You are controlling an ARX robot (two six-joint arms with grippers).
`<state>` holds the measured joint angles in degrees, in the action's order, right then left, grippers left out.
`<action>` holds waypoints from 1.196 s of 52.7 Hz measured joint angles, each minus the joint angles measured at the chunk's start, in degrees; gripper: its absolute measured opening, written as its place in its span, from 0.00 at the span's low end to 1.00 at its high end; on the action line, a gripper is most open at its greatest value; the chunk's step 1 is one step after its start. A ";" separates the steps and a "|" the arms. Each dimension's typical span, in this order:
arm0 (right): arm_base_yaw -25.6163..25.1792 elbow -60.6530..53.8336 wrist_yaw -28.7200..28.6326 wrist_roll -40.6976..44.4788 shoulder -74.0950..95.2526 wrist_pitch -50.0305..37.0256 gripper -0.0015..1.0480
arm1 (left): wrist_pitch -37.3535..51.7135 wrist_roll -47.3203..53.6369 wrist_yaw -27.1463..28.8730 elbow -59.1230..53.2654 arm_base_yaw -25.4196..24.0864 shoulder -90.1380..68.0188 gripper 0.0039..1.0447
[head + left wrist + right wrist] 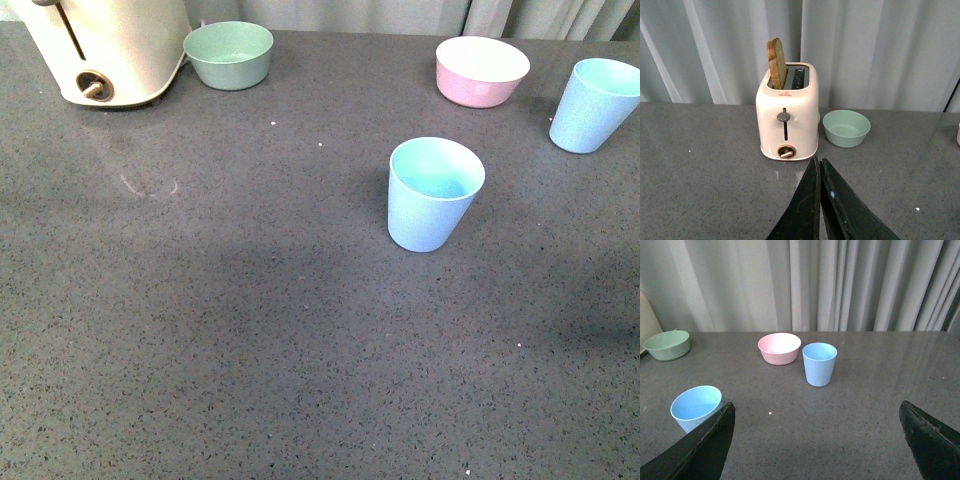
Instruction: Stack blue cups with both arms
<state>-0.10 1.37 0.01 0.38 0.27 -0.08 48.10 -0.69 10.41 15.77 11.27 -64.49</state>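
Observation:
Two pale blue cups stand upright on the grey countertop. One blue cup (434, 193) sits near the middle, the other blue cup (597, 104) at the far right edge. In the right wrist view the far cup (819, 364) stands ahead between the wide-open fingers of my right gripper (817, 412), well apart from it; the near cup (695, 406) is partly hidden behind one finger. My left gripper (819, 163) is shut with nothing in it, pointing at the toaster. Neither arm shows in the front view.
A cream toaster (787, 119) with a slice of bread (776, 63) stands at the back left, a green bowl (229, 54) beside it. A pink bowl (482, 71) sits at the back, near the right cup. Curtains hang behind the counter.

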 joint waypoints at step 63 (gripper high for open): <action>0.00 0.00 -0.02 0.02 0.00 0.00 0.91 | -24.35 0.11 -10.43 -14.93 -11.04 40.65 0.01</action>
<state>-0.10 1.37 -0.01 0.40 0.27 -0.08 23.75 -0.58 -0.01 0.84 0.23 -23.84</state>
